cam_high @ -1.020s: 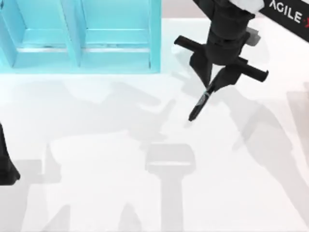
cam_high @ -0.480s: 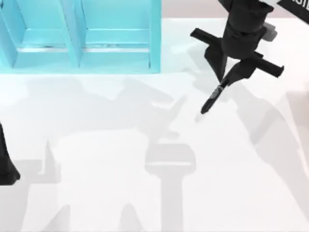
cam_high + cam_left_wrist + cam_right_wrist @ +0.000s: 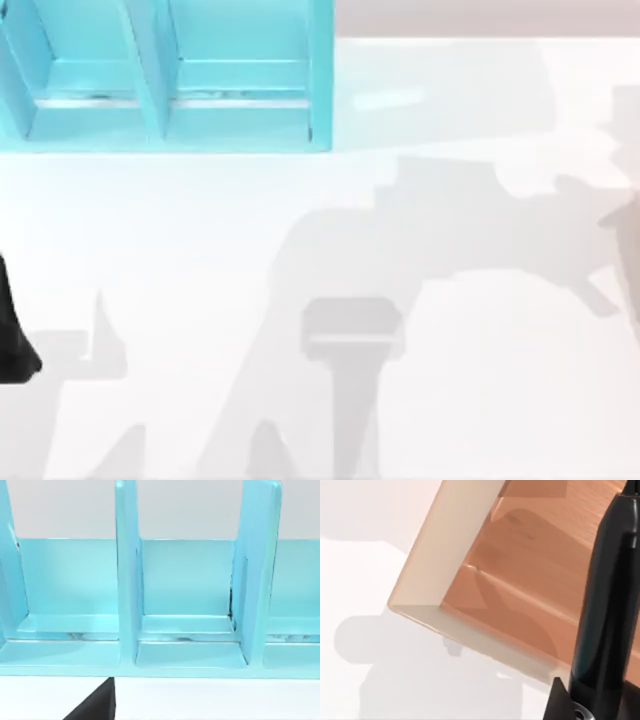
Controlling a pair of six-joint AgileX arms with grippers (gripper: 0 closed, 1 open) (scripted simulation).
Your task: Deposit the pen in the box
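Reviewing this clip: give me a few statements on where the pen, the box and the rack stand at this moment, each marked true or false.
1. The pen hangs over the wooden box in the right wrist view. True.
2. The pen lies flat on the table. False: it is held up at the right tool, above the box.
3. The blue rack sits at the top view's far left. True.
4. The rack compartments hold pens. False: the ones in view are empty.
5. The left arm reaches over the box. False: it sits parked at the table's left edge.

no readable text, labels, brands, numbers or signs on anything in these views
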